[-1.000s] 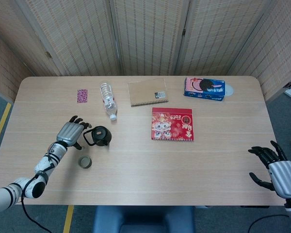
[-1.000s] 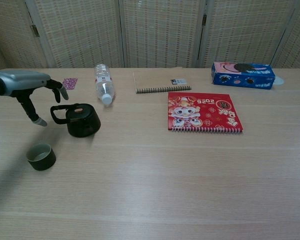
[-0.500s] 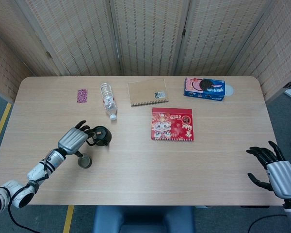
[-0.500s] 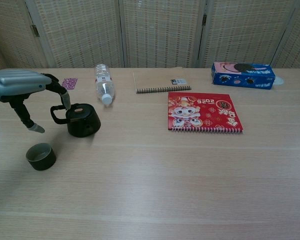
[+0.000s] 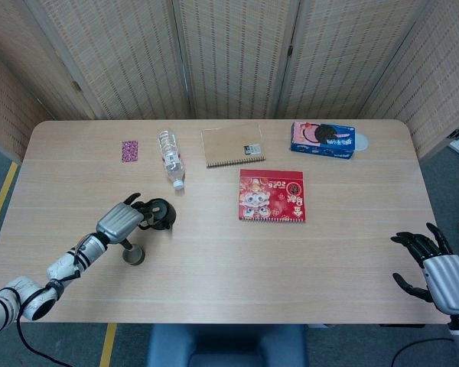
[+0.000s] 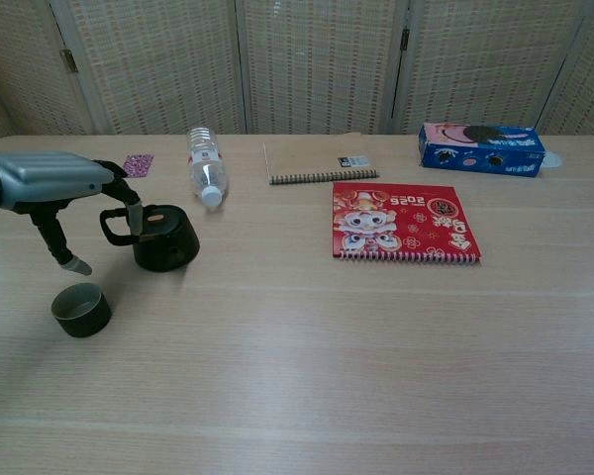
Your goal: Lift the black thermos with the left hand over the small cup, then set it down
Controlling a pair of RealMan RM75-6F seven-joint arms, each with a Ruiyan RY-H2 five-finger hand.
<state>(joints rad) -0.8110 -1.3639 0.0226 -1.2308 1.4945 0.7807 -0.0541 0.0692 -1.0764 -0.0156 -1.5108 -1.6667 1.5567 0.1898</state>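
Left hand (image 6: 49, 183), fingers (image 6: 134, 213) spread at the black thermos (image 6: 165, 240) handle, nothing gripped; small cup (image 6: 81, 310) just beside, ready for lifting.

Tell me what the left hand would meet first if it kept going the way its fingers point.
Probably the black thermos: the left hand is open beside its handle, fingers reaching toward it; depth leaves contact unclear.

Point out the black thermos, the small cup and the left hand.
black thermos (image 6: 168, 245): chest view, on its round body.
small cup (image 6: 82, 311): chest view, on its outer wall.
left hand (image 6: 49, 180): chest view, on the silver back of the hand.
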